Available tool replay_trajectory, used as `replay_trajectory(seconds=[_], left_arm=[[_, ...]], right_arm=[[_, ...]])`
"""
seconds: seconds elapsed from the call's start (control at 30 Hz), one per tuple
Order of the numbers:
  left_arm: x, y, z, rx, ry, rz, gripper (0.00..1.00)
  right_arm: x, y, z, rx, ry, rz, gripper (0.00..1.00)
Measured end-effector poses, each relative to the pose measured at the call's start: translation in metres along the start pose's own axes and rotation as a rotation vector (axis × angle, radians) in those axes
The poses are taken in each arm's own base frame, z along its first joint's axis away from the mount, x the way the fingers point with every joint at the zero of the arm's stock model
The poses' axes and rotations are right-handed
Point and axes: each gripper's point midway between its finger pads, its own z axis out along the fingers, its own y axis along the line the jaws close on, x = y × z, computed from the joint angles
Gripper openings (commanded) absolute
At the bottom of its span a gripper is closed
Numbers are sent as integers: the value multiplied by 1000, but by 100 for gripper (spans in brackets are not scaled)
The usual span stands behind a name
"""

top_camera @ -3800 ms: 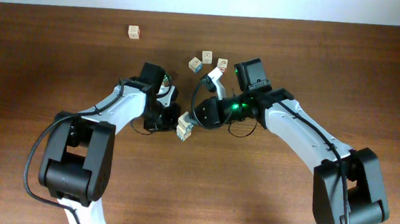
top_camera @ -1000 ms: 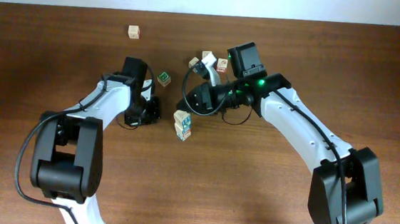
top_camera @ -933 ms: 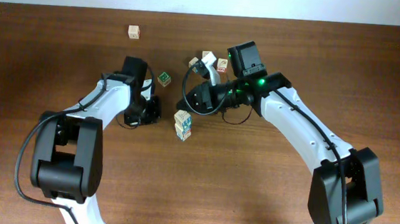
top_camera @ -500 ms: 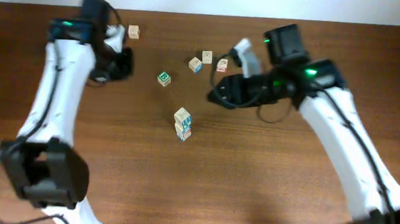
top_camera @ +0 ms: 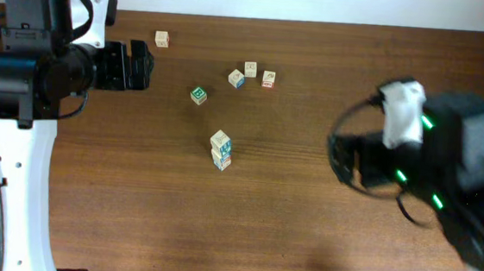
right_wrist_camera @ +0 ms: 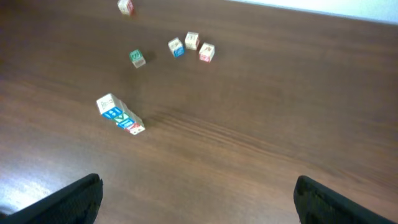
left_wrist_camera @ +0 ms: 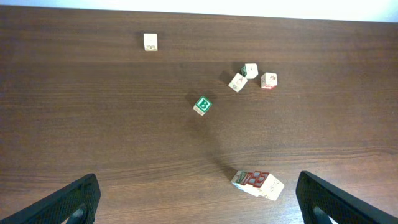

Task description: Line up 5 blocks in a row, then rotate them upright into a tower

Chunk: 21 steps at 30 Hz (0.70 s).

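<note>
A short stack of lettered wooden blocks (top_camera: 220,148) stands mid-table, with green and red faces in the left wrist view (left_wrist_camera: 258,183) and blue marks in the right wrist view (right_wrist_camera: 119,114). Three more lettered blocks (top_camera: 250,74) sit loosely grouped behind it (left_wrist_camera: 250,77) (right_wrist_camera: 191,45). My left gripper (top_camera: 143,67) (left_wrist_camera: 202,205) hangs open and empty, high at the far left. My right gripper (top_camera: 337,159) (right_wrist_camera: 199,202) is blurred, open and empty, raised well to the right of the blocks.
A green B cube (top_camera: 197,96) (left_wrist_camera: 202,105) (right_wrist_camera: 137,58) lies left of the group. A plain pale cube (top_camera: 161,38) (left_wrist_camera: 150,42) (right_wrist_camera: 125,7) sits alone near the table's back edge. Dark wooden tabletop (top_camera: 287,226) surrounds them.
Both arms have pulled back and up from beside the stack, the left to the far left, the right to the right. Both grippers have opened. The blocks have not moved.
</note>
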Motion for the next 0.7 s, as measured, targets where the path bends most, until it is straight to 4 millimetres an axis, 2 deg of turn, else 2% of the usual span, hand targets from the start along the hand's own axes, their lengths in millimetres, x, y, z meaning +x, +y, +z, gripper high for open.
replay_trajectory(seconds=[0.03,0.13,0.3,0.7], left_arm=[[0,0,1,0,4,-1,99],[0,1,3,0,9,-2,99],[0,1,4,0,9,-1,99],[0,1,4,0,9,-1,99]], right_arm=[[4,-1,-16,6,-31,-1,98],[12,-2,-47,10,-97,-4,98],[18,-2,-74,11,-171,-8,98],[14,-5,-72,29,-196,-27,98]])
